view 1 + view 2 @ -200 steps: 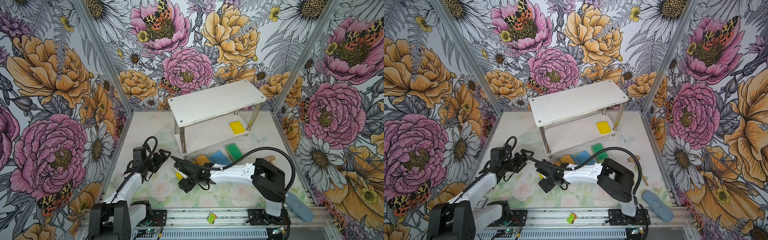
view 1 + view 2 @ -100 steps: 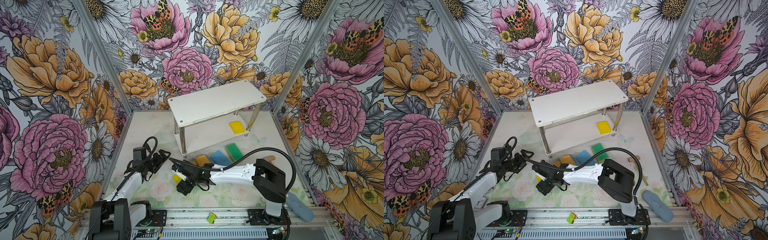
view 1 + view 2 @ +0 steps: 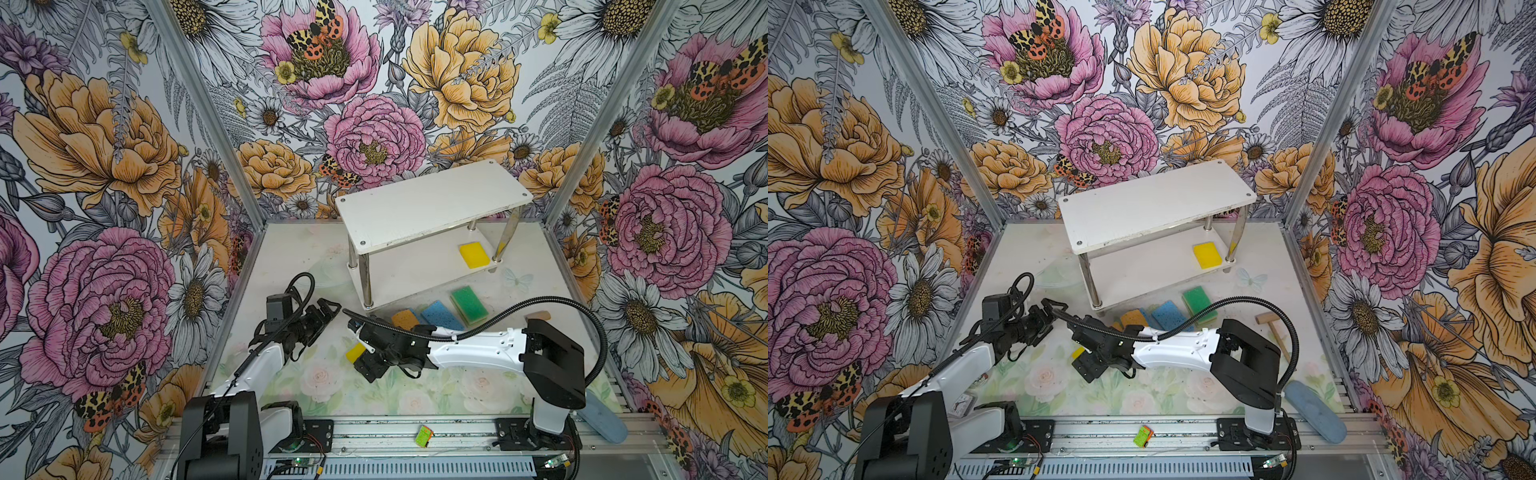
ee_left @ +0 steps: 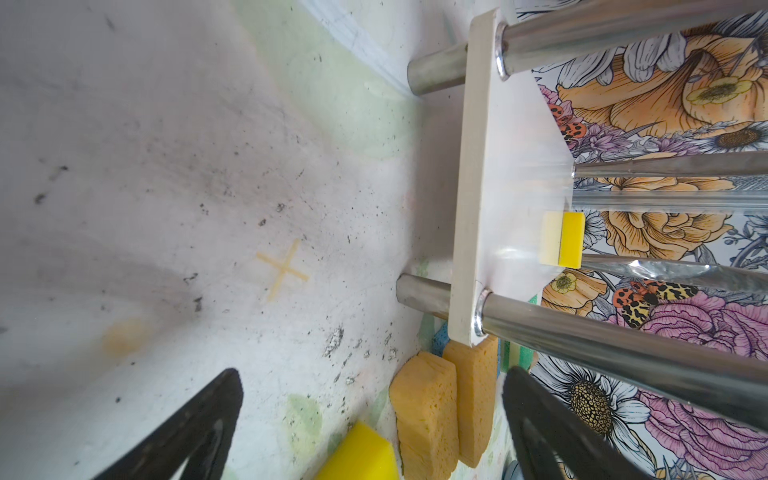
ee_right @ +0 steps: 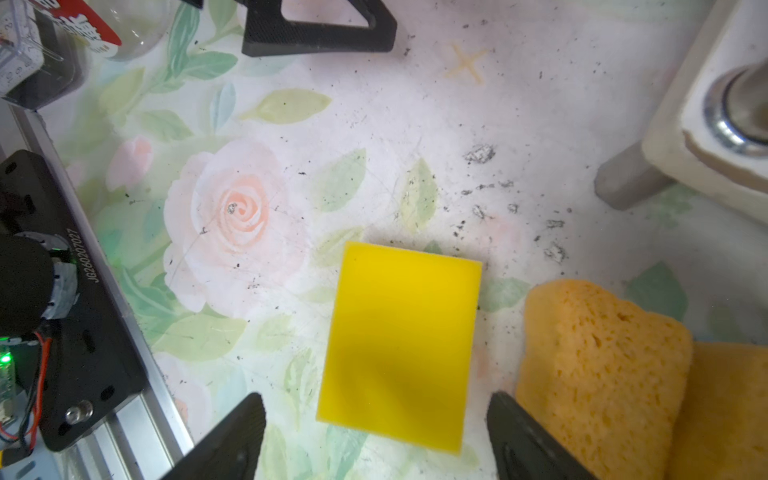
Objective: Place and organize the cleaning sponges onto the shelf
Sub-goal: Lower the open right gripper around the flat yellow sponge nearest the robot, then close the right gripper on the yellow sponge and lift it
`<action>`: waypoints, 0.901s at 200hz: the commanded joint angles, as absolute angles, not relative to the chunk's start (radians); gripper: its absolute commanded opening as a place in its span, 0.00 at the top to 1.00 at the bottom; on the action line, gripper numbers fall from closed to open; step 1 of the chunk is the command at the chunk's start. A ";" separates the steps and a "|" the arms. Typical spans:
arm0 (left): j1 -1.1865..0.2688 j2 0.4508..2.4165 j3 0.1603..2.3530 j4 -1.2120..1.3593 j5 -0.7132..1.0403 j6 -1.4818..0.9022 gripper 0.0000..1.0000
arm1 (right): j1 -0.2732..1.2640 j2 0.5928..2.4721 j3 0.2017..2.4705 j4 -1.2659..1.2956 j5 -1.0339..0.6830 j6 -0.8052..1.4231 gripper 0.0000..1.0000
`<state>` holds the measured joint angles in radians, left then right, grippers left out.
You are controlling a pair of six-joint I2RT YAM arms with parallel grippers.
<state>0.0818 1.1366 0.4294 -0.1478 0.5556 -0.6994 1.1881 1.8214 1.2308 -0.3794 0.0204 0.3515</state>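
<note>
A bright yellow sponge (image 5: 401, 345) lies flat on the table, and my right gripper (image 5: 374, 436) hovers over its near end, open, with a finger on each side and not touching it. In a top view that sponge (image 3: 354, 352) peeks out beside the right gripper (image 3: 365, 352). Two orange-yellow sponges (image 5: 598, 374) stand on edge just beside it. A blue sponge (image 3: 440, 313) and a green-topped one (image 3: 468, 305) lie in front of the shelf (image 3: 432, 203). Another yellow sponge (image 3: 473, 254) sits on its lower board. My left gripper (image 3: 330, 309) is open and empty, pointing at the shelf's near leg.
A small wooden mallet (image 3: 1273, 326) lies at the right of the table. A pale blue oblong thing (image 3: 1312, 411) rests by the right arm's base. A small green and orange item (image 3: 424, 436) sits on the front rail. The shelf's chrome leg (image 5: 623, 187) stands close to the right gripper.
My right gripper has opened wider and risen a little over the yellow sponge. The left arm has hardly moved.
</note>
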 commanded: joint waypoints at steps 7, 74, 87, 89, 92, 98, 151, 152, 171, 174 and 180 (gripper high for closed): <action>0.090 1.140 0.416 -0.118 0.578 -0.676 0.01 | 1.194 1.855 1.208 -0.338 0.057 0.370 0.12; 0.090 1.145 0.423 -0.117 0.584 -0.680 0.01 | 1.187 1.888 1.192 -0.300 0.035 0.380 0.10; 0.089 1.146 0.426 -0.117 0.585 -0.680 0.01 | 1.187 1.892 1.194 -0.298 0.026 0.377 0.10; 0.090 1.146 0.426 -0.117 0.585 -0.680 0.01 | 1.187 1.894 1.195 -0.298 0.025 0.377 0.10; 0.090 1.147 0.426 -0.117 0.585 -0.680 0.01 | 1.187 1.894 1.195 -0.298 0.024 0.377 0.10; 0.090 1.147 0.426 -0.117 0.584 -0.680 0.01 | 1.187 1.895 1.195 -0.296 0.023 0.376 0.10; 0.089 1.158 0.430 -0.112 0.587 -0.680 0.01 | 1.187 1.916 1.200 -0.296 0.020 0.375 0.11; 0.089 1.158 0.430 -0.111 0.587 -0.680 0.01 | 1.187 1.917 1.200 -0.296 0.020 0.374 0.11; 0.089 1.160 0.431 -0.109 0.586 -0.680 0.01 | 1.187 1.928 1.203 -0.299 0.017 0.376 0.11; 0.091 1.160 0.430 -0.109 0.586 -0.680 0.01 | 1.187 1.929 1.203 -0.298 0.017 0.377 0.11; 0.089 1.160 0.430 -0.108 0.586 -0.680 0.01 | 1.187 1.933 1.203 -0.297 0.020 0.376 0.11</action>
